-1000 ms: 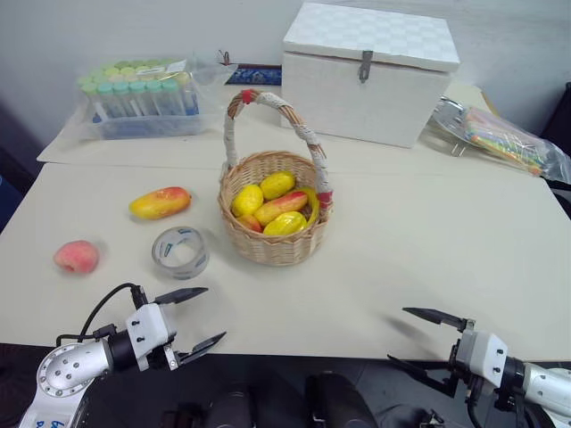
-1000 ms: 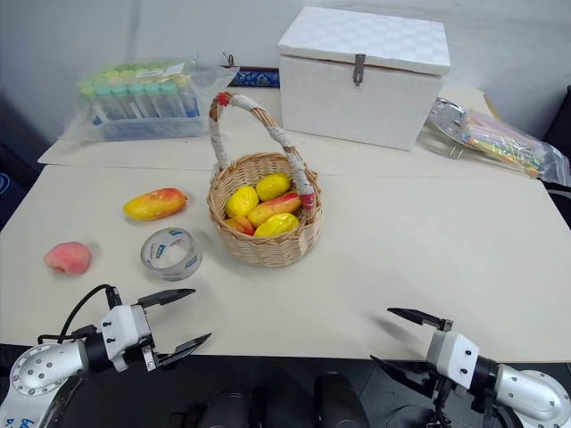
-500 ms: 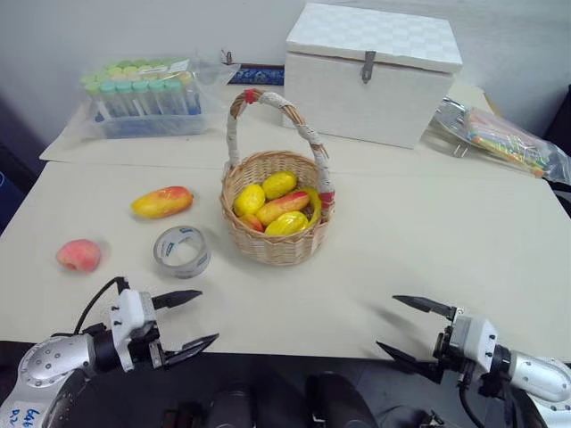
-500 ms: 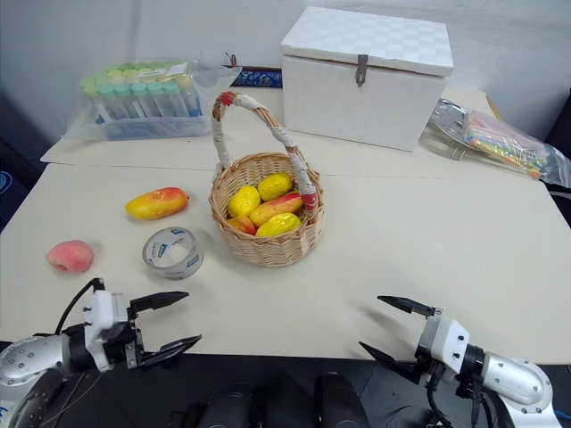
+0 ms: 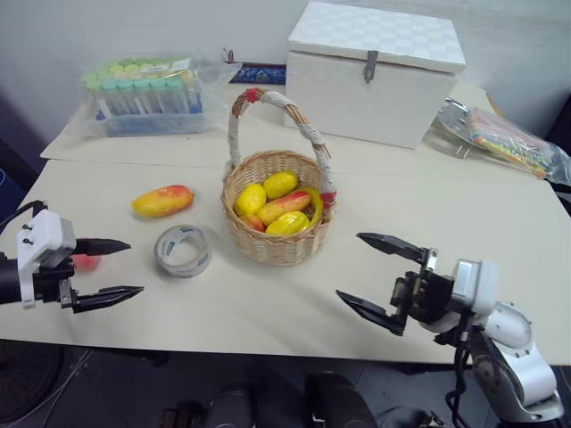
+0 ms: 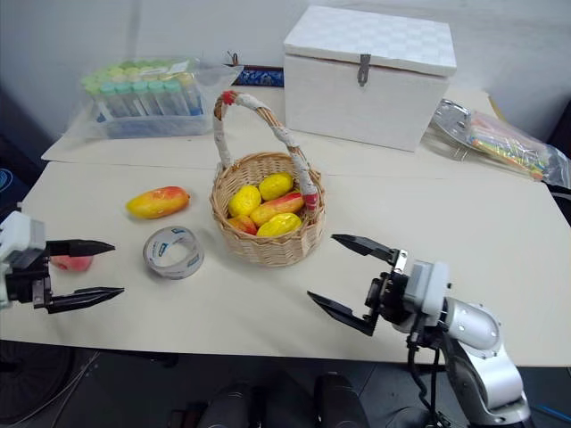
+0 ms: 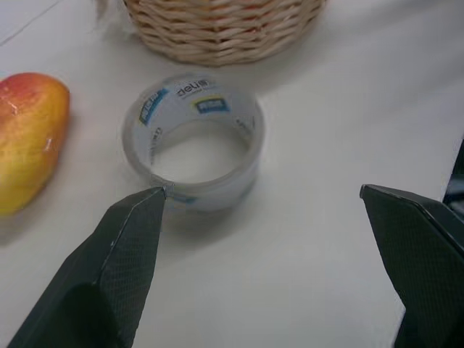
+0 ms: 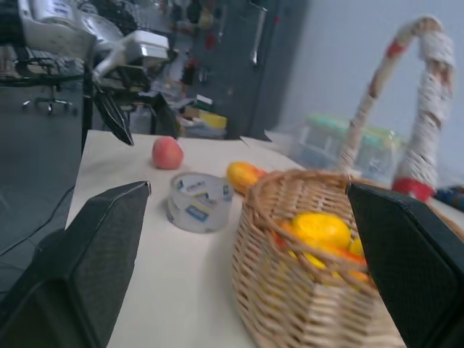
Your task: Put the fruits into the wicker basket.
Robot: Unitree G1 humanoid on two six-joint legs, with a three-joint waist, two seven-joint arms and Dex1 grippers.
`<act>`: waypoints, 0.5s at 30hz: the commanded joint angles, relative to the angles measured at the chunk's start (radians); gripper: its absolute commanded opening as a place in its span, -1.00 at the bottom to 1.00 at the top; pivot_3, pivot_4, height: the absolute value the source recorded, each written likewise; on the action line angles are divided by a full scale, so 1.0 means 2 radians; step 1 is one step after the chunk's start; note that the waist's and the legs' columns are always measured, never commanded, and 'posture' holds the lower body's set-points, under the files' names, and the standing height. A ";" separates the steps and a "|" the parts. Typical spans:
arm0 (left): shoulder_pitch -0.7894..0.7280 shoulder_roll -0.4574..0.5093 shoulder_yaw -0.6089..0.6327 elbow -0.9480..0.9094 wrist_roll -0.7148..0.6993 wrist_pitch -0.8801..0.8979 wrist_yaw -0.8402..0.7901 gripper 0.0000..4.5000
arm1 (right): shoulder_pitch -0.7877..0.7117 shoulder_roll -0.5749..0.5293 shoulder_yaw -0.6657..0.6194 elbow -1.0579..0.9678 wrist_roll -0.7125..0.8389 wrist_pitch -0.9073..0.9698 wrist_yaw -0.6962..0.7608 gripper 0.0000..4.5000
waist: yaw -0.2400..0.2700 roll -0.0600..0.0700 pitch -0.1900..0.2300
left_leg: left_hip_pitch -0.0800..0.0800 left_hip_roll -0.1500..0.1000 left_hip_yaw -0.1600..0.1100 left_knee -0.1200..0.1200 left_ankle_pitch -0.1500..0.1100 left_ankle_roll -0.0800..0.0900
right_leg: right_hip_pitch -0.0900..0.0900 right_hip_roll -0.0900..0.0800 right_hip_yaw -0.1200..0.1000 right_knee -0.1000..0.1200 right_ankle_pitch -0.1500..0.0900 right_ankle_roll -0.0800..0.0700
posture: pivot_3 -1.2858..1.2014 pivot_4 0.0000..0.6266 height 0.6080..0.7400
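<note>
The wicker basket (image 5: 275, 207) is sitting in the middle of the table (image 5: 464, 232), and it is already holding several yellow and red fruits. Two fruits are still waiting outside it. The mango (image 5: 161, 201) is lying on the table to the left of the basket, and the peach (image 6: 71, 262) is lying farther left of the basket, near the table's edge, partly hidden behind the left gripper (image 5: 109, 271). A clear tape roll (image 5: 182, 251) is lying just left of the basket and is not a fruit. Both arms are now higher and farther over the table than a second ago. The left gripper is hanging wide open and empty close to the peach. The right gripper (image 5: 379, 282) is also wide open and empty, pointing at the basket from its right side.
</note>
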 commanded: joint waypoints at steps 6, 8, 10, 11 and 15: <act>-0.125 -0.040 -0.145 0.024 0.093 -0.034 -0.020 1.00 | 0.010 0.007 0.014 0.003 -0.032 -0.006 -0.001 0.98 | -0.005 0.000 0.000 | -0.001 0.000 0.001 0.001 -0.001 0.000 | -0.001 0.000 0.000 0.001 0.000 0.001 | 0.03 -0.52 1.00; -0.143 -0.042 -0.164 0.039 0.115 -0.041 -0.021 0.83 | 0.009 0.007 0.015 0.004 -0.034 -0.005 -0.003 1.00 | -0.007 0.000 0.000 | -0.001 0.001 0.002 0.001 0.000 0.000 | -0.002 0.001 0.001 0.001 0.000 0.001 | 0.03 -0.52 1.00; -0.165 -0.047 -0.183 0.055 0.141 -0.056 -0.018 0.65 | 0.005 0.007 0.016 0.005 -0.036 -0.002 -0.004 1.00 | -0.005 -0.001 0.000 | -0.001 0.001 0.002 0.001 0.000 0.000 | -0.002 0.001 0.001 0.001 0.000 0.001 | 0.03 -0.52 1.00; -0.176 -0.052 -0.191 0.062 0.153 -0.064 -0.013 0.52 | 0.001 0.007 0.016 0.006 -0.038 -0.002 -0.005 1.00 | -0.004 -0.001 0.000 | -0.001 0.001 0.002 0.001 0.000 0.000 | -0.002 0.001 0.001 0.001 0.000 0.001 | 0.03 -0.52 1.00; -0.184 -0.061 -0.193 0.063 0.156 -0.070 -0.023 -0.03 | -0.009 0.009 0.017 0.010 -0.041 0.001 -0.008 1.00 | -0.002 -0.001 0.000 | 0.000 0.001 0.002 0.001 0.001 0.000 | -0.002 0.001 0.001 0.001 0.000 0.001 | 0.03 -0.52 1.00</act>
